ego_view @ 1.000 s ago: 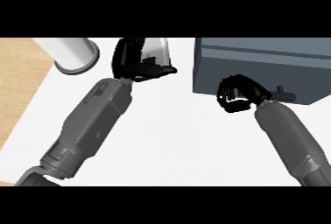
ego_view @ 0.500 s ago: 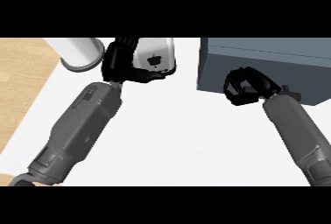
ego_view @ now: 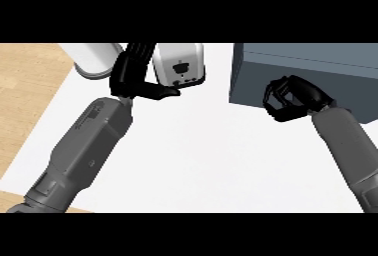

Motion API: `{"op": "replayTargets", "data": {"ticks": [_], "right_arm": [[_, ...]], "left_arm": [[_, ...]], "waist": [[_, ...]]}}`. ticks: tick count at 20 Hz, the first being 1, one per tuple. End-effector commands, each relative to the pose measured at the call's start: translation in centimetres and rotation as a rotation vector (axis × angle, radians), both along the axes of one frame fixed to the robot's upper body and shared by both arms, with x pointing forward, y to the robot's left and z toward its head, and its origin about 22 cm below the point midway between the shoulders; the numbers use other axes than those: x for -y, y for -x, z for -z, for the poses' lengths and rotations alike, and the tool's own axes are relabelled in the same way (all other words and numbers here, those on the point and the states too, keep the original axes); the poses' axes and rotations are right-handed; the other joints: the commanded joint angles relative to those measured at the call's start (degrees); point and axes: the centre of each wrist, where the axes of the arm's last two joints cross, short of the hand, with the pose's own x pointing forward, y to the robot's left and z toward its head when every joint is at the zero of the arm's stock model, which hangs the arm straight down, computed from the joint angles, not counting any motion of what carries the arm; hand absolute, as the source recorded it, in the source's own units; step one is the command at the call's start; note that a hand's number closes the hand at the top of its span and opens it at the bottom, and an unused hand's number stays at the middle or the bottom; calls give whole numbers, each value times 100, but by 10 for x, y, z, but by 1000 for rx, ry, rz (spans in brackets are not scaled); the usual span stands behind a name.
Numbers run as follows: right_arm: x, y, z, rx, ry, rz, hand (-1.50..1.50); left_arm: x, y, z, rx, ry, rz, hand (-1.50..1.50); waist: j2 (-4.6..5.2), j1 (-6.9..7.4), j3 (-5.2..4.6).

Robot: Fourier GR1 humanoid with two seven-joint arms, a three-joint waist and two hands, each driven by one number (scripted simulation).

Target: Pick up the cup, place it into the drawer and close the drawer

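white toaster (ego_view: 179, 64), white counter (ego_view: 199, 160), wooden floor (ego_view: 26, 85)

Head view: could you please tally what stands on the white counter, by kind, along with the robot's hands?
White cylinder: 1
White toaster: 1
Dark grey drawer cabinet: 1
Black hands: 2, left hand and right hand
Total: 5

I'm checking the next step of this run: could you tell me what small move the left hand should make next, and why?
Probably keep the left hand still, as the drawer is shut. Its fingers are curled against the white toaster's left side, and the cup is not in view. The right hand is curled at the grey drawer unit's front.
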Motion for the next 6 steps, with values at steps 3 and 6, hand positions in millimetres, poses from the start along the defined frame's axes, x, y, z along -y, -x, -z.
{"op": "replayTargets", "data": {"ticks": [3,6], "right_arm": [[30,-31,-92,212,38,198,150],[31,-29,-91,197,35,189,150]], "left_arm": [[-4,3,3,7,3,15,-150],[-4,5,6,-4,10,28,-150]], "waist": [[123,260,-55],[108,294,-53]]}}
